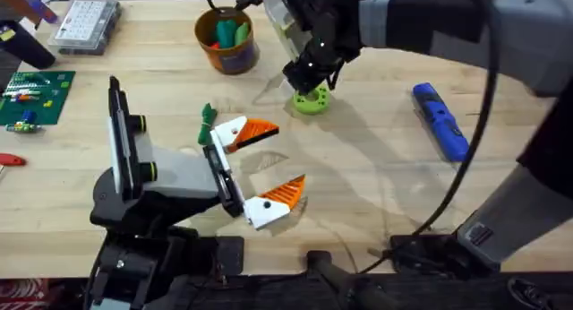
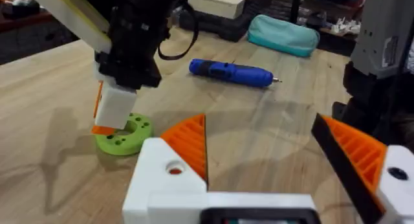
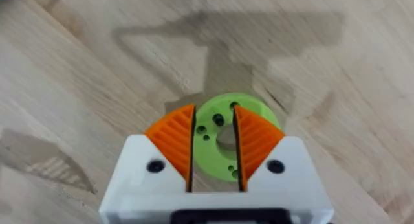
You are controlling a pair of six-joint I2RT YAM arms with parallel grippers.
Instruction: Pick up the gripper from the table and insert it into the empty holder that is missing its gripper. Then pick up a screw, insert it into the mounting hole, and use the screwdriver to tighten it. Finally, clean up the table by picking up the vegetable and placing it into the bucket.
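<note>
Right pincer [image 3: 213, 146] hovering over green holder disc [image 3: 226, 136] — fingers narrowly parted, grasping nothing, left pincer [image 1: 260, 167] sitting released, screwdriver [image 1: 440, 122] lying on surface [image 1: 376, 176]

A clear parts box [image 1: 85, 23], a green circuit board [image 1: 34, 97], perhaps a teal pouch [image 2: 283, 33].

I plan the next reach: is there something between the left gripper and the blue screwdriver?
Nothing visible. Bare table lies between the left gripper and the screwdriver. The right gripper hangs over the green disc, to one side of that line.
</note>
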